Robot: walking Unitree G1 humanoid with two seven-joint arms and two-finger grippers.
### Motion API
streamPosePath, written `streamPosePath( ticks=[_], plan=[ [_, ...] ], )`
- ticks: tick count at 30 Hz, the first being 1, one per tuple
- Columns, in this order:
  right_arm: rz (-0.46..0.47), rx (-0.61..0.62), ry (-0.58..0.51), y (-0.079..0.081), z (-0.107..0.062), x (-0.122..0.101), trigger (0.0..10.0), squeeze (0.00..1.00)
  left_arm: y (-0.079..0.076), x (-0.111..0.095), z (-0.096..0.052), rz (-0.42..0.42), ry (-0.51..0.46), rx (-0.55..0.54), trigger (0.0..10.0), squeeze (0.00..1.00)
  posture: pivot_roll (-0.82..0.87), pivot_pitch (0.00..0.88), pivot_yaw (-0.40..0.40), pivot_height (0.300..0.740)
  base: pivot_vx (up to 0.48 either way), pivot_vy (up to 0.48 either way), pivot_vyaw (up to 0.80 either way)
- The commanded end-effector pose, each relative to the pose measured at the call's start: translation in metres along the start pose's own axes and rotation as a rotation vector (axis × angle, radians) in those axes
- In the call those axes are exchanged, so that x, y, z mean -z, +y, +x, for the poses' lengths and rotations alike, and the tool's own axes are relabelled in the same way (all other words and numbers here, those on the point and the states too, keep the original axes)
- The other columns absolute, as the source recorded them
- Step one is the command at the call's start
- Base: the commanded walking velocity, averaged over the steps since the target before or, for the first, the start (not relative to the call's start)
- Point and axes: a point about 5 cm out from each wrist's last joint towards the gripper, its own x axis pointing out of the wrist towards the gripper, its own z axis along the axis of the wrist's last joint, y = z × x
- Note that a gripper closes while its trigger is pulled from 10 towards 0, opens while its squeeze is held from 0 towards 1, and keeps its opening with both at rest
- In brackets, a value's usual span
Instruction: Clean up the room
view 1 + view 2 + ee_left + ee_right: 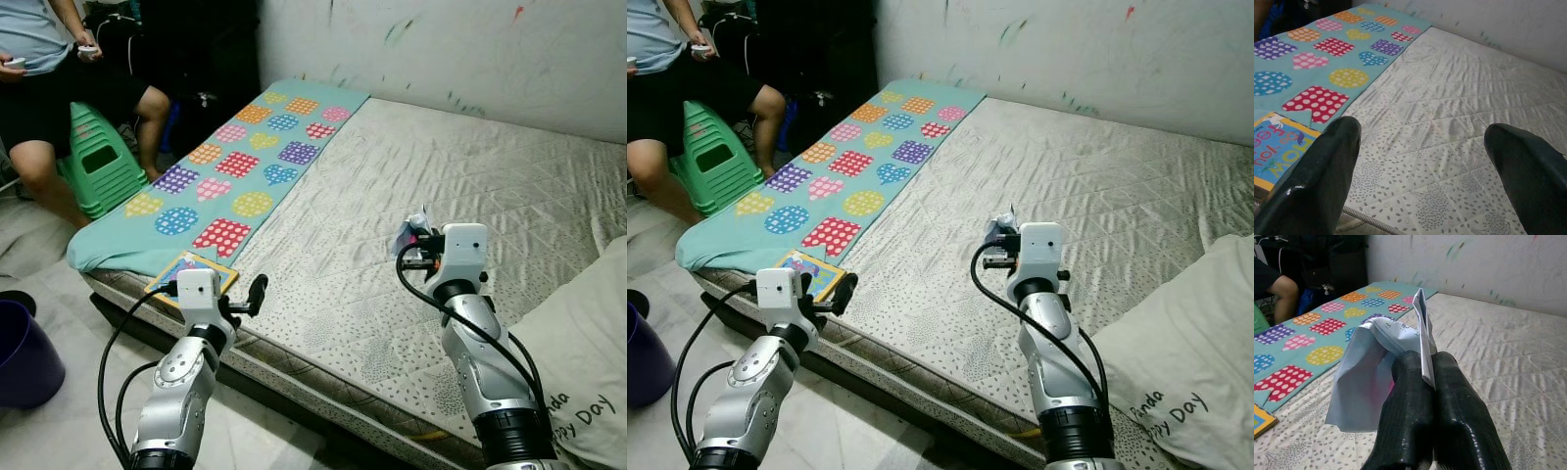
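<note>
Right wrist view: right gripper (1426, 369) has its 2 fingers closed on 1 crumpled paper wrapper (1376, 367), long axis upright, tip pointing up
Wrapper place: held above the mattress (470, 176), toward its front edge
Left wrist view: left gripper (1420, 161), fingers spread wide, holding nothing, over the mattress's front-left corner
Book (193, 271): 1, on that corner, beside 1 spotted mat (235, 166)
Left eye view: 1 person (39, 88) sits on a green stool (98, 162)

even, soft indoor light is falling across the mattress (411, 196), leaving only faint shadows in its quilted creases. the corner behind the seated person (49, 88) is sinking into darkness. the head views are staying sharp. in the wrist views the black fingers (1317, 181) are blurring close up and catching small glints.
</note>
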Motion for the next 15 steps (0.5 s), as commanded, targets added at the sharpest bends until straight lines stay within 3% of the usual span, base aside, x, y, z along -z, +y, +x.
streamPosePath(
  ticks=[1,14,15],
  plan=[
    [-0.011,-0.018,-0.010,0.0033,0.0005,-0.0017,10.0,0.00,0.0015,-0.0009,-0.0004,0.013,-0.001,-0.001,10.0,0.00,-0.14,0.000,0.022,0.740,0.000,0.000,0.00],
    [0.007,-0.016,0.015,0.0031,0.0012,0.0025,10.0,0.00,0.0029,-0.0002,-0.0009,0.000,0.005,0.001,10.0,0.00,-0.13,0.000,0.020,0.740,0.000,0.000,0.00],
    [0.008,-0.013,0.020,0.0028,0.0012,0.0031,10.0,0.00,0.0031,-0.0002,-0.0009,0.000,0.006,0.000,10.0,0.00,-0.13,0.000,0.020,0.740,0.000,0.000,-0.80]
  ],
)
